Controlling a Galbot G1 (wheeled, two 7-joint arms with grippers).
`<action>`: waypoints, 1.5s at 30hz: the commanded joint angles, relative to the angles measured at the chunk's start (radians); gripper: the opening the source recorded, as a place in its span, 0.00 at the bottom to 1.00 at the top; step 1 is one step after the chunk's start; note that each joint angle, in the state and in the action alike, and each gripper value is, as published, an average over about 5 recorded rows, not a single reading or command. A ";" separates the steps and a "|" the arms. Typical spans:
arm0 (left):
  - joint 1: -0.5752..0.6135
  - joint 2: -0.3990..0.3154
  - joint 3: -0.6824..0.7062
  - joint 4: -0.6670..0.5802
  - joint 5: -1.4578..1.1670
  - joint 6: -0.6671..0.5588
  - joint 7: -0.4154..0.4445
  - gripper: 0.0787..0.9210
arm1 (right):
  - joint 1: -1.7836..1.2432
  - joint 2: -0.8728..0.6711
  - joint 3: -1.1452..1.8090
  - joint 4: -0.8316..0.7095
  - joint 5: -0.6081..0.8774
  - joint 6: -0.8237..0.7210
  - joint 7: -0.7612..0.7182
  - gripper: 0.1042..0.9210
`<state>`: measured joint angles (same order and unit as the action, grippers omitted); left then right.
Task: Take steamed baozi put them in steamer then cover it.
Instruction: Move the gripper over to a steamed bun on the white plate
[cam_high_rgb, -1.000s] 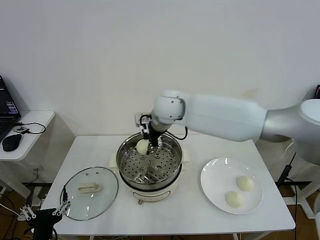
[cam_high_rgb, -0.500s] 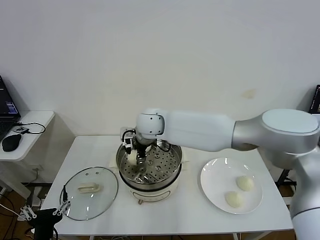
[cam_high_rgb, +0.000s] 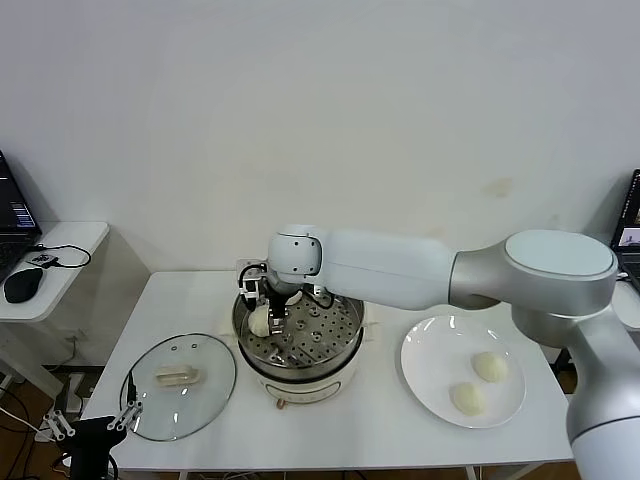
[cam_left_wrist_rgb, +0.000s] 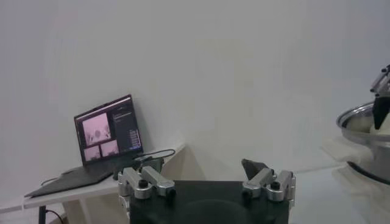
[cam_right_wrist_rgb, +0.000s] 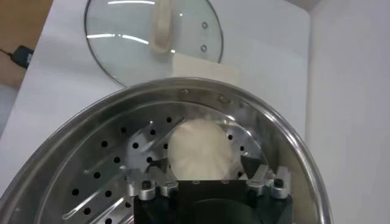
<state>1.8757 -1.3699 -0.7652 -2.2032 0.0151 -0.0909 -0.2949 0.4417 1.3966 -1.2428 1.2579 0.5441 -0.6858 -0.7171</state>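
The right pincer has travelled from the far rim of the round stainless-steel steamer pot to its left inner side, lowered the small cream-white bun onto the perforated tray, and spread its fingers apart.

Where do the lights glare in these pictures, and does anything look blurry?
Right wrist view: bright streaks of glare on the glass cover, and the steamer rim shines. Head view: a small highlight on the plate. Left wrist view: the laptop looks soft and hazy.

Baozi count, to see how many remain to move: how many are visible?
4: two baozi in the steamer, one at the right gripper and one partly hidden behind it, two baozi on the plate. The arm may hide others.
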 joint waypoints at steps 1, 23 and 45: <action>-0.005 0.015 -0.001 0.002 0.000 0.004 0.004 0.88 | 0.118 -0.185 0.022 0.141 -0.051 0.072 -0.133 0.88; -0.002 0.041 0.044 0.014 0.021 0.005 0.008 0.88 | 0.119 -1.030 -0.038 0.590 -0.484 0.395 -0.380 0.88; 0.003 0.029 0.020 0.042 0.024 0.004 0.006 0.88 | -0.753 -1.157 0.532 0.560 -0.721 0.387 -0.289 0.88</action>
<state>1.8748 -1.3397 -0.7407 -2.1692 0.0385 -0.0863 -0.2882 0.1452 0.3163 -1.0258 1.8285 -0.0647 -0.3154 -1.0247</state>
